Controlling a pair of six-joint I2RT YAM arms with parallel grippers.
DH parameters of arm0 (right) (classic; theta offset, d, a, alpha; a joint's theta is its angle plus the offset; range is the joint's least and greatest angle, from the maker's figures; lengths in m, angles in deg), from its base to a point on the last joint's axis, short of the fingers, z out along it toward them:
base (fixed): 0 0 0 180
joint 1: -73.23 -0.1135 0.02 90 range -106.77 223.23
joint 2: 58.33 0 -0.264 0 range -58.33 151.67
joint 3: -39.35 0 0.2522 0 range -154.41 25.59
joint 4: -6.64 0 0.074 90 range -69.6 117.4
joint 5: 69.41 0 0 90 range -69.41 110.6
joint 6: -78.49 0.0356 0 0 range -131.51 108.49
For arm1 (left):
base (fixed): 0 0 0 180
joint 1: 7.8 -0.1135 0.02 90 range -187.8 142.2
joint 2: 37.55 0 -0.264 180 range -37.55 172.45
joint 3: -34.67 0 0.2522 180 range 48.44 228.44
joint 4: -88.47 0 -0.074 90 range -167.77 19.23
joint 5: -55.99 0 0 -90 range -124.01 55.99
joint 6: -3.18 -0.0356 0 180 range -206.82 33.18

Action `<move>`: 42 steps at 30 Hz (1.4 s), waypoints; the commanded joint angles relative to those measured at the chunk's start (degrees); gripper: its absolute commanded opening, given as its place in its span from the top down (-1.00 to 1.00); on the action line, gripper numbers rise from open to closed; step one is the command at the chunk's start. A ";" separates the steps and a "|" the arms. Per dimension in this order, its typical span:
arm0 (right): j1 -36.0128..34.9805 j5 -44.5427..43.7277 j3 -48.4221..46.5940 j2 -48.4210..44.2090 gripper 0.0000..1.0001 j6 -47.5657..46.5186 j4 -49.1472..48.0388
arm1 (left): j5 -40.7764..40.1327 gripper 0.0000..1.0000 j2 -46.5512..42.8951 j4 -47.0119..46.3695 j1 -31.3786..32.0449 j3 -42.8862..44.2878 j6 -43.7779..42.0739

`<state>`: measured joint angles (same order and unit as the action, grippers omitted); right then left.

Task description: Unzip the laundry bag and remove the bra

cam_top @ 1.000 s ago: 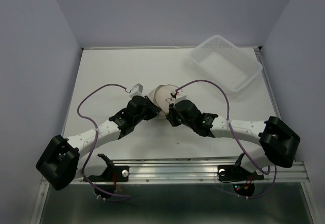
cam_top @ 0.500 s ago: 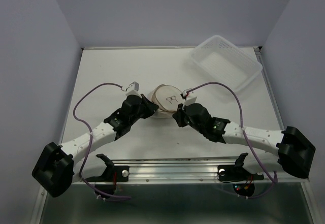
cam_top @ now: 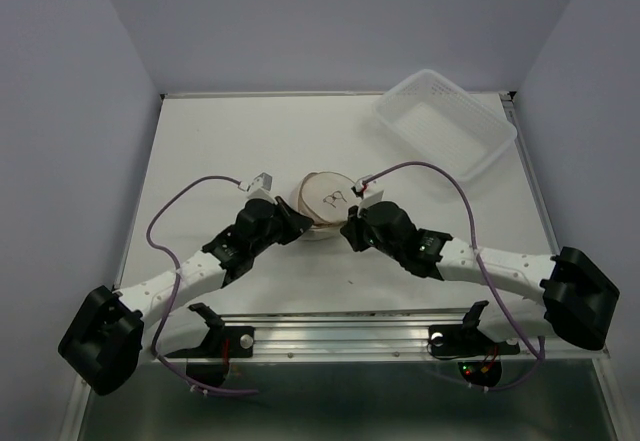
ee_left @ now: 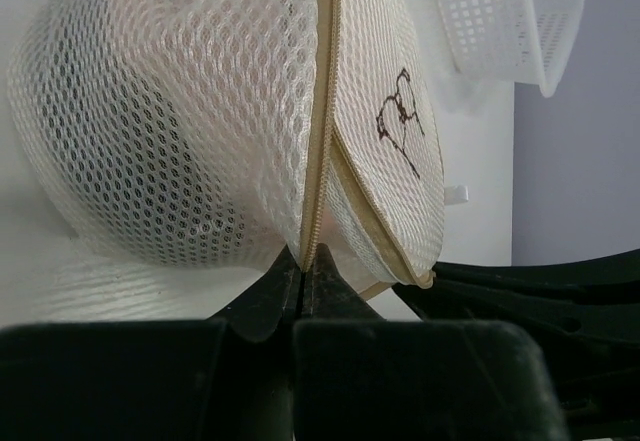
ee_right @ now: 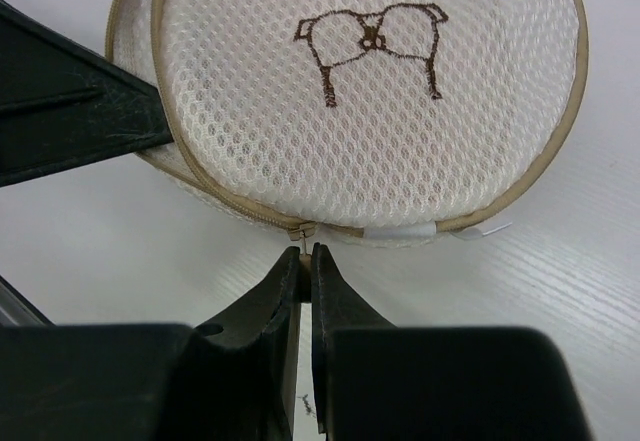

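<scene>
At the middle of the white worktop, about midway between its left and right edges, we see the laundry bag. It is a round cream mesh pouch resting on its domed side with the flat face turned up. A brown bra outline is stitched on that face. The two arms reach in from the near edge and meet at the bag, one on each side of it.

The left gripper has its jaws pressed together on the tan zipper rim at the bag's near-left side. The tape runs straight down into the pinch, and we see no gap between the fingers. The right gripper is likewise closed to a hairline, with the small metal zipper pull caught between its tips on the bag's near side.

From the pull round toward the left gripper the two tan tapes lie apart, and the flat face stands slightly lifted off the dome there. On the other side of the pull the rim is joined. Through the mesh of the dome we make out a darker shape, too vague to name.

The clear plastic basket sits in the far right corner of the worktop, well apart from the bag and both grippers.
</scene>
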<state>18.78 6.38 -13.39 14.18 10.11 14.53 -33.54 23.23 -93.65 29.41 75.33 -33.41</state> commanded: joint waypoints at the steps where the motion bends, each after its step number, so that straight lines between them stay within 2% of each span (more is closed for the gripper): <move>1: 1.72 -2.48 -1.80 0.88 0.85 -3.08 4.02 | -4.95 1.00 -1.09 -1.70 1.54 -2.37 0.99; 2: 1.72 -1.96 -1.80 0.97 0.83 -3.00 4.11 | -5.04 1.00 -1.53 -1.70 1.72 -2.63 1.17; 5: 1.72 -0.38 -2.15 0.35 0.70 -2.99 4.98 | -5.39 0.68 -2.24 -0.57 1.81 -2.82 -0.14; 6: 1.72 -0.02 -2.50 -0.08 0.67 -2.99 5.42 | -6.52 0.44 -2.24 0.66 1.81 -2.20 -2.06; 7: 1.72 0.41 -2.94 -0.26 0.59 -2.99 5.78 | -7.23 0.32 -1.98 2.07 1.81 -1.33 -3.21; 8: 1.72 1.20 -4.25 -0.35 0.55 -3.26 8.74 | -8.37 0.04 -1.63 4.86 1.81 0.86 -4.35; 11: 1.72 2.00 -5.58 -1.23 0.42 -3.61 11.40 | -9.08 -0.40 -1.10 8.48 1.64 5.08 -8.84; 12: 1.72 2.26 -6.01 -1.58 0.32 -3.87 11.84 | -9.26 -0.52 -1.01 9.11 1.55 5.97 -9.98; 15: 1.72 2.18 -6.54 -3.07 0.22 -4.14 13.34 | -9.08 -0.68 -0.13 12.18 0.85 9.57 -14.64; 19: 1.72 2.70 -7.86 -3.69 -0.14 -4.14 14.04 | -8.65 -0.69 0.66 15.79 -1.00 14.67 -19.65; 23: 1.72 3.41 -10.41 -2.29 -0.34 -4.05 13.95 | -6.28 -0.68 4.16 18.16 -4.33 20.98 -24.83; 26: 1.72 4.02 -13.13 0.08 -0.53 -4.31 13.95 | -3.91 -0.57 9.42 20.97 -6.88 26.09 -28.53; 27: 1.72 4.11 -13.75 1.13 -0.59 -4.49 13.95 | -2.42 -0.47 10.58 21.06 -7.15 26.97 -29.14; 32: 1.72 4.02 -15.51 2.81 -0.64 -4.58 13.95 | 4.17 -0.26 16.29 19.22 -7.24 29.87 -29.68; 42: 1.72 2.97 -13.14 2.64 -0.69 -4.14 13.87 | 7.26 -0.23 19.82 19.92 -6.36 33.66 -31.96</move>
<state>20.35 10.09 -26.42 17.55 6.22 29.07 -28.49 43.07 -73.30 22.64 104.86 -62.74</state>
